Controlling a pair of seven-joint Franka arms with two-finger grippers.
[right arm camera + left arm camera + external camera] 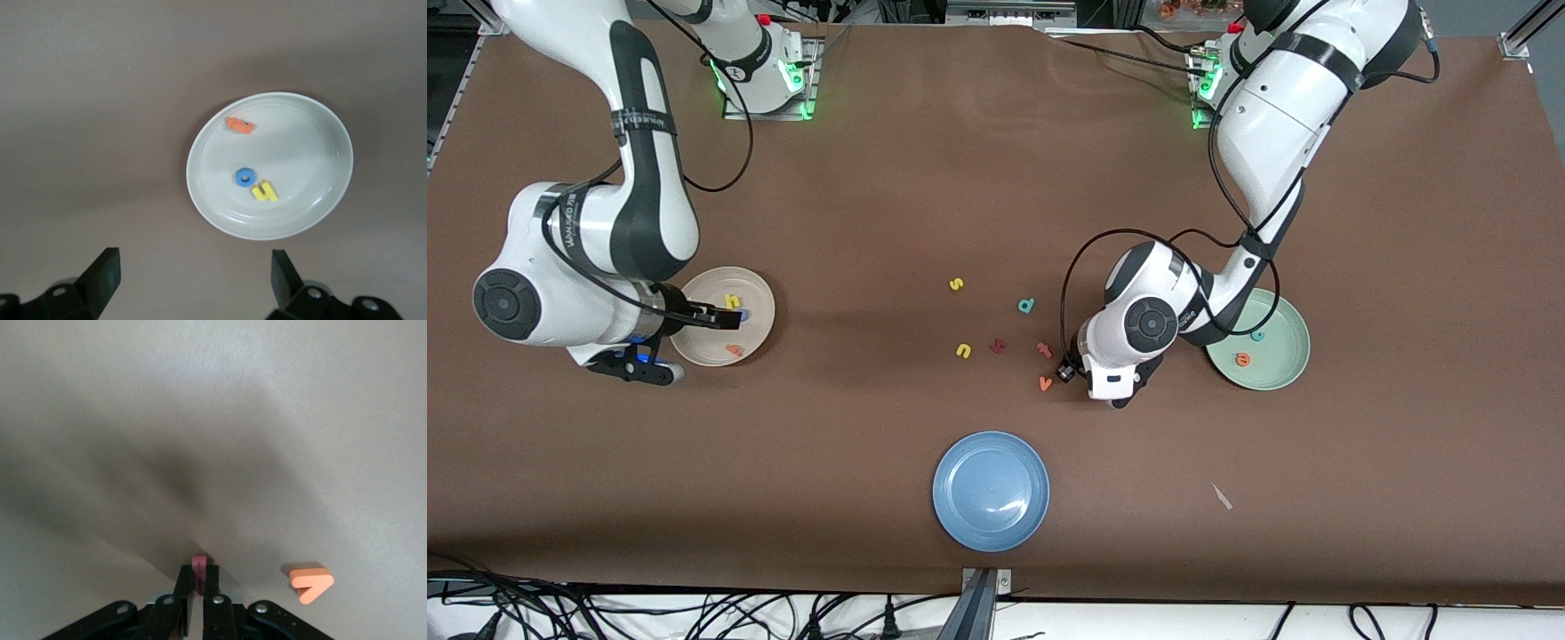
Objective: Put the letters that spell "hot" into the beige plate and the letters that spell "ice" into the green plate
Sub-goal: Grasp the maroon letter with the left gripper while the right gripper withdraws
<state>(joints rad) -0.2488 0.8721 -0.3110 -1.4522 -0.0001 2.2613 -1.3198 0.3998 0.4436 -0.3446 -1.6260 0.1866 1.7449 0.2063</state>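
The beige plate (703,342) (300,147) at the right arm's end holds the yellow "h" (734,301) (265,192), the blue "o" (245,177) and the orange "t" (735,350) (239,125). My right gripper (716,316) (193,273) hangs open and empty by this plate's rim. The green plate (1280,356) carries the teal "c" (1257,335) and the orange "e" (1242,359). My left gripper (1065,373) (198,572) is low at the table, shut on the dark red "i" (199,561), beside an orange "v" (1045,383) (311,583).
Loose letters lie mid-table: a yellow "s" (956,284), a teal "d" (1026,306), a yellow "u" (963,351), a dark red letter (998,347) and a reddish "t" (1044,348). A blue plate (991,491) sits nearer the front camera, with a white scrap (1221,496) beside it.
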